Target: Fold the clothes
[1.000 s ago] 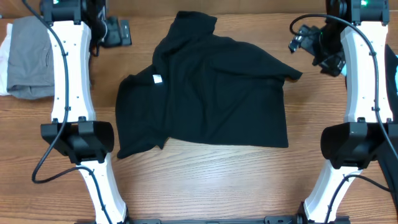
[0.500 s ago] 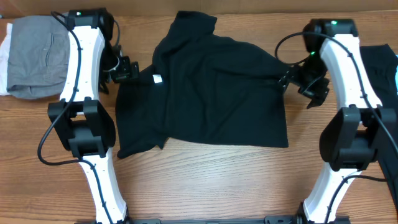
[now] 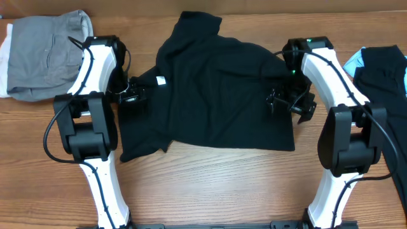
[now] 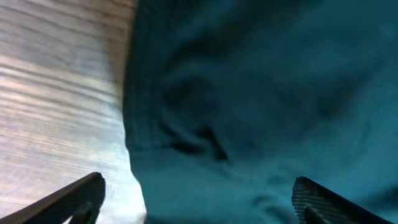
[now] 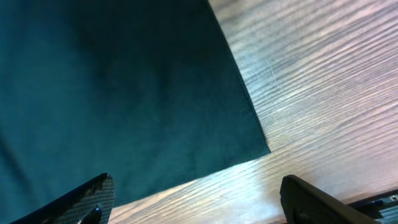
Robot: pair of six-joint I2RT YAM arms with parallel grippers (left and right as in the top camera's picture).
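A black T-shirt [image 3: 216, 89] lies spread and rumpled on the wooden table, a white label near its left side. My left gripper [image 3: 130, 98] is open at the shirt's left edge; the left wrist view shows the shirt's hem [image 4: 249, 93] between its open fingers [image 4: 199, 199]. My right gripper [image 3: 280, 102] is open over the shirt's right edge. The right wrist view shows the shirt's corner [image 5: 124, 93] and bare wood between its open fingers [image 5: 199, 199]. Neither gripper holds anything.
A folded grey garment [image 3: 41, 54] lies at the back left on something white. A dark garment with a light blue piece [image 3: 381, 67] lies at the right edge. Bare table [image 3: 216, 184] runs in front of the shirt.
Both arms have swung from the back corners down and inward to the shirt's left and right edges. The shirt has not moved.
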